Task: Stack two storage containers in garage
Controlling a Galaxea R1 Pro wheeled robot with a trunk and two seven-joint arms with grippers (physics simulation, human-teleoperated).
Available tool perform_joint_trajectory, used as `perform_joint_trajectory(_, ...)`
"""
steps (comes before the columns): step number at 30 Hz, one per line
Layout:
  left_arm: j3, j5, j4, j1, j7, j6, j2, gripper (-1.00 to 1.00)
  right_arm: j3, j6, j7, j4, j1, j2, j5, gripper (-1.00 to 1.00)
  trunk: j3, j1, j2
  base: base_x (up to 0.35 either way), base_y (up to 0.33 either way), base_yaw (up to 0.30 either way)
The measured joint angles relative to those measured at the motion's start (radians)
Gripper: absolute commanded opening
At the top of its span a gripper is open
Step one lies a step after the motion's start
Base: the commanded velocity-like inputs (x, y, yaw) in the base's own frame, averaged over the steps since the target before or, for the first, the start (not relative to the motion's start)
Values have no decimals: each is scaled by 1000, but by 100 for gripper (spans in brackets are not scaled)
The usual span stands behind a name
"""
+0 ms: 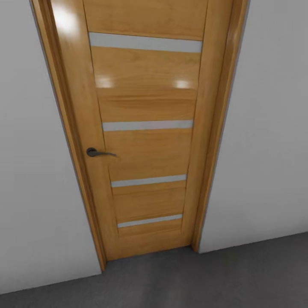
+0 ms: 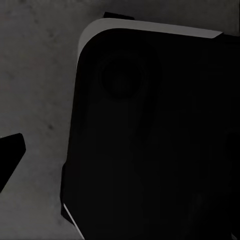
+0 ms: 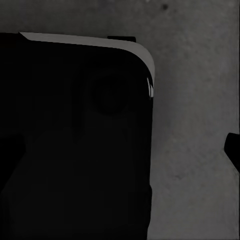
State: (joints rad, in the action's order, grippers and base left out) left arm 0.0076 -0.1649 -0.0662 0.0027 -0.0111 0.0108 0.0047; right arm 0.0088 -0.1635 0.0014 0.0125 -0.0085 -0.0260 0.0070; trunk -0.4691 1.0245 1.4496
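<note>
Orange-wood door (image 1: 145, 128), shut, with dark handle (image 1: 99, 152) between pale grey walls (image 1: 265, 128), fills the head view above the floor (image 1: 192, 278); driving on risks bumping it. Both wrist views: dark robot base (image 2: 150, 140) over concrete; fingers' state cannot be told; containers nowhere visible.

This is a bare indoor room of a house, by its looks a garage or utility space. The head view faces a closed orange-wood door (image 1: 147, 141) with four pale horizontal stripes and a small dark lever handle (image 1: 98, 152), set in a matching wood frame. Plain pale grey walls (image 1: 265, 141) stand on either side (no pictures, shelves or trim on them). Below runs a dark grey, matte, speckled concrete-like floor (image 1: 205, 278), and the same rough grey surface shows in both wrist views.
</note>
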Motion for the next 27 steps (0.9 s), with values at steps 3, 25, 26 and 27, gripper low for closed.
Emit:
perform_joint_trajectory(3,0,0,0,0,0,0,0,100,0,0,0,0,0,0,0,100,0,0,0,266,-232,269)
perform_joint_trajectory(25,1,-1,0,0,0,0,0,100,0,0,0,0,0,0,0,100,0,0,0,250,-217,237)
perform_joint_trajectory(26,1,-1,-1,0,0,1,0,100,0,0,0,0,0,0,0,100,0,0,0,54,-46,29)
perform_joint_trajectory(27,1,-1,-1,0,0,1,0,100,0,0,0,0,0,0,0,100,0,0,0,43,-37,23)
